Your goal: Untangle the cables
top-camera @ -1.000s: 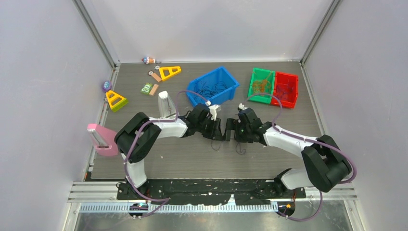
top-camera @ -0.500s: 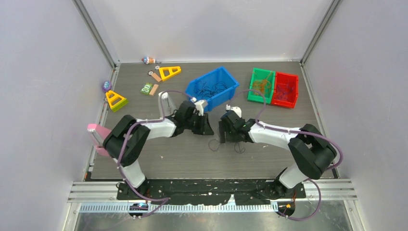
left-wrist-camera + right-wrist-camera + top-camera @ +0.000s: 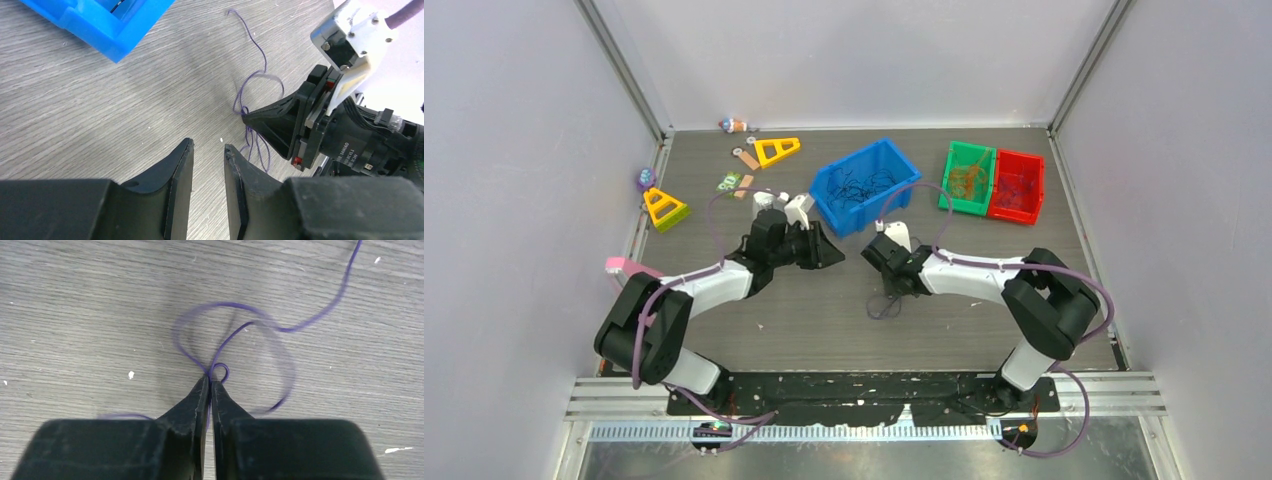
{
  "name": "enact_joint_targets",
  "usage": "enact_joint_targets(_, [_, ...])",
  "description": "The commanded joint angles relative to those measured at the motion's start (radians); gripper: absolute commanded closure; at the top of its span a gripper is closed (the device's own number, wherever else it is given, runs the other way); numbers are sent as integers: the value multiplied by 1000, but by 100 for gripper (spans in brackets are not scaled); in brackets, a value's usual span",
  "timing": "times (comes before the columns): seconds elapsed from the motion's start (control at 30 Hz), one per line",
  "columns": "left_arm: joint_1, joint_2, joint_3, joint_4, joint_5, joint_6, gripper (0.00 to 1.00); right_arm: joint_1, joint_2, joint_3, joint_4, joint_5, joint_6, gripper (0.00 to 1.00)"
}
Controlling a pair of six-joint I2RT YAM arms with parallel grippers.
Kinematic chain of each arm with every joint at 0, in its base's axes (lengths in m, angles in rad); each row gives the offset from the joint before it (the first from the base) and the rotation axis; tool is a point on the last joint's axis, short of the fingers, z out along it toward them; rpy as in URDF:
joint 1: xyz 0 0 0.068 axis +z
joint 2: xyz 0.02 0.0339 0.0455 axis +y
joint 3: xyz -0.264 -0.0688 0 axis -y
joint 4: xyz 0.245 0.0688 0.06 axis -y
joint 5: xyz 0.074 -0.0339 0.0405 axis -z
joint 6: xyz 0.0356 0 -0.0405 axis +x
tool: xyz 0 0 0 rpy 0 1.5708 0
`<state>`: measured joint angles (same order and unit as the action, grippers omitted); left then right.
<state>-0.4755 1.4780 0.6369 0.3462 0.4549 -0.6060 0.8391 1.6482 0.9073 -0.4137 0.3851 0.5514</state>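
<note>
A thin purple cable (image 3: 235,330) lies in loose loops on the grey table, also seen as a small squiggle (image 3: 884,305) from above. My right gripper (image 3: 210,379) is shut on it where two strands cross, its tips down at the table surface (image 3: 896,292). In the left wrist view the same cable (image 3: 260,80) trails away from the right gripper's tips (image 3: 247,117). My left gripper (image 3: 207,145) is open by a narrow gap with nothing between the jaws, hovering short of the cable and to its left (image 3: 837,257).
A blue bin (image 3: 886,203) with dark wires in it stands just behind both grippers. Green (image 3: 951,165) and red (image 3: 1034,170) bins are at the back right. Yellow triangles (image 3: 666,208) and small toys lie at the back left, a pink piece (image 3: 624,268) at the left edge.
The right gripper has closed on the purple cable. Both arms have swung leftward, and the left gripper has drawn back away from the right one.
</note>
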Motion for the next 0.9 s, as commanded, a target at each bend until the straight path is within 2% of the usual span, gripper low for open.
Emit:
enact_joint_targets(0.0, [4, -43, -8, 53, 11, 7, 70, -1, 33, -19, -107, 71, -3, 91])
enact_joint_targets(0.2, [5, -57, -17, 60, 8, 15, 71, -17, -103, -32, -90, 81, -6, 95])
enact_joint_targets(0.3, [5, -71, -27, 73, 9, 21, 71, -80, -212, -38, -94, 73, -32, 95])
enact_joint_targets(0.43, [5, -84, -39, 108, 26, 26, 71, -265, -374, -25, -111, -35, -102, 95])
enact_joint_targets(0.53, [5, -99, -57, 146, 33, 23, 72, -412, -446, 24, -140, -37, -179, 95])
enact_joint_targets(0.7, [5, -113, -80, 185, 32, 23, 72, -628, -444, 167, -188, -64, -257, 95])
enact_joint_targets(0.87, [3, -109, -81, 199, 46, 20, 72, -734, -419, 337, -195, -85, -254, 95])
